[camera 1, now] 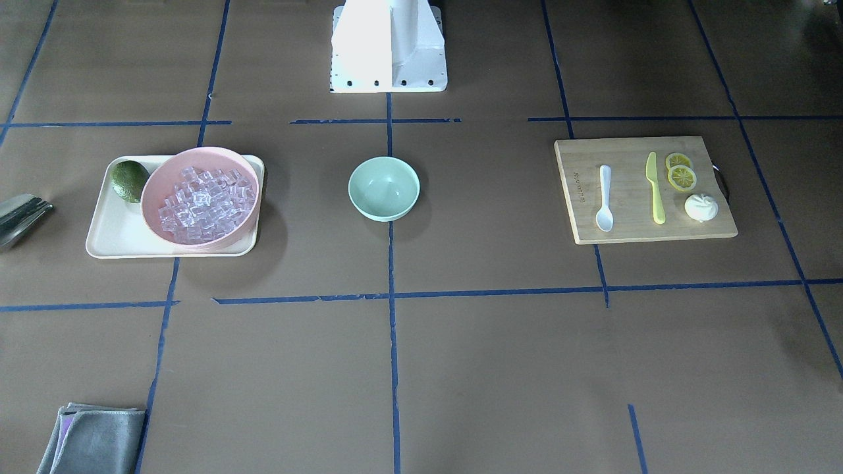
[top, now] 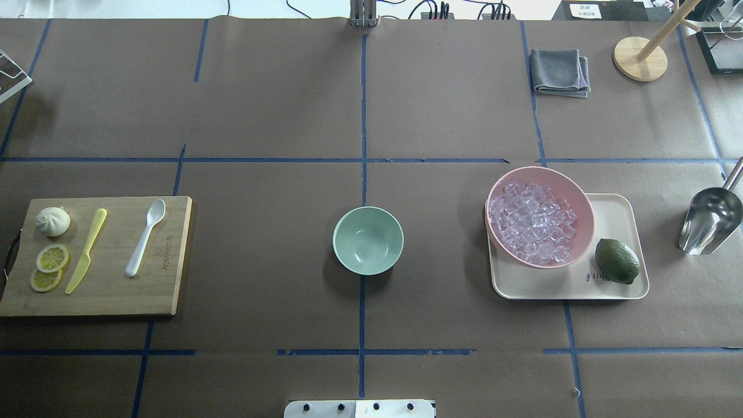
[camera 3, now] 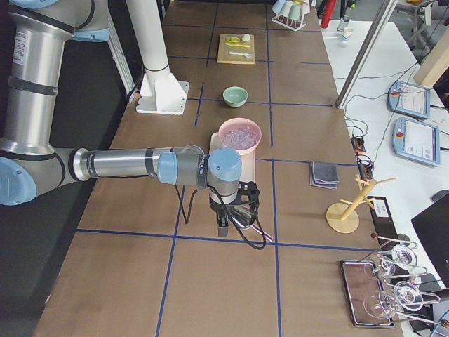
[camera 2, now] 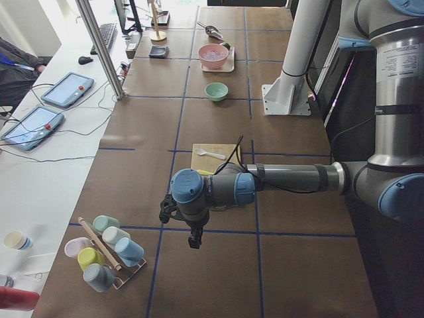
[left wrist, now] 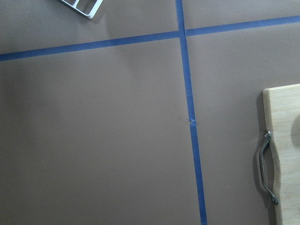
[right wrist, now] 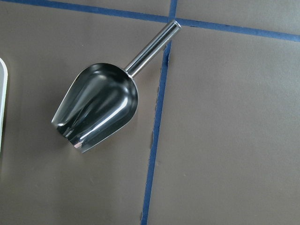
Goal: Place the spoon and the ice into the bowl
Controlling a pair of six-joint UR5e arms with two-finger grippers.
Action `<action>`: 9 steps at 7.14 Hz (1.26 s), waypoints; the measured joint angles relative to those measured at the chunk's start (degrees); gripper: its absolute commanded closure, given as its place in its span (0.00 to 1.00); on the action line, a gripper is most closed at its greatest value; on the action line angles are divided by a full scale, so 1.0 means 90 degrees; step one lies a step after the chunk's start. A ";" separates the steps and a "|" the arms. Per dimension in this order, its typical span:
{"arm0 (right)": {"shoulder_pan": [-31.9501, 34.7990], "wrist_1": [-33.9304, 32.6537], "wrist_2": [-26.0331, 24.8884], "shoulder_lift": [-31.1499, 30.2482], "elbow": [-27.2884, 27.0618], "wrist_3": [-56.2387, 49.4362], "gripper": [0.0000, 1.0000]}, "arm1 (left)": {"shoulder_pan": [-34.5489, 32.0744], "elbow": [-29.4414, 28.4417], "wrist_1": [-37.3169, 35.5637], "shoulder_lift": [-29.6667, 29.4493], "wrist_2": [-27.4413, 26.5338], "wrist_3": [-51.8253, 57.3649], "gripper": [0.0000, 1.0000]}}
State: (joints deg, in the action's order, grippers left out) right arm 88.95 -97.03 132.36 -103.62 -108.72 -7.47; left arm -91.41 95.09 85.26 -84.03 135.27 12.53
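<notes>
Brown paper with blue tape lines is covering the table (top: 273, 98), and the bowl (top: 368, 240) is sitting at its centre. Seen from overhead, the spoon (top: 145, 237) is lying on a cutting board (top: 168, 296) at the bowl's 9 o'clock, and the ice (top: 531, 223) is filling a pink bowl (top: 574, 188) at 3 o'clock. The left gripper (camera 2: 193, 241) and right gripper (camera 3: 222, 227) are hanging over the table's ends; both pincers are standing fully open.

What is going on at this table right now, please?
Nothing is being handled yet. The spoon lies on the cutting board, the ice fills the pink bowl on the tray, and the mint-green bowl in the middle is empty. The left end effector hangs beyond the board's end, the right end effector near the metal scoop; neither touches a task item.
</notes>
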 measured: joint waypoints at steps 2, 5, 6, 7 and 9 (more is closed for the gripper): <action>0.0000 0.0000 0.0000 0.0000 -0.0006 0.0004 0.00 | 0.0000 0.0038 0.0015 0.0001 -0.0004 -0.0003 0.00; 0.0000 0.0000 0.0000 0.0000 -0.0006 0.0038 0.00 | 0.0018 0.0066 0.0051 -0.0060 -0.0262 -0.0015 0.00; 0.0000 -0.0002 0.0000 0.0000 0.0005 0.0050 0.00 | 0.0030 0.0072 0.0134 -0.0173 -0.0379 -0.0033 0.00; -0.0003 -0.0007 0.0000 0.0003 0.0013 0.0056 0.00 | 0.0038 0.0073 0.0426 -0.0290 -0.0420 -0.0038 0.00; -0.0003 -0.0009 0.0000 0.0008 0.0014 0.0058 0.00 | 0.0103 0.0077 0.1433 -0.0430 -0.0426 -0.0054 0.00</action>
State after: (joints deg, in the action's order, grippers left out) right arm 88.92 -97.12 132.36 -103.55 -108.60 -6.95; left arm -90.48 95.78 98.16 -87.90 131.43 12.05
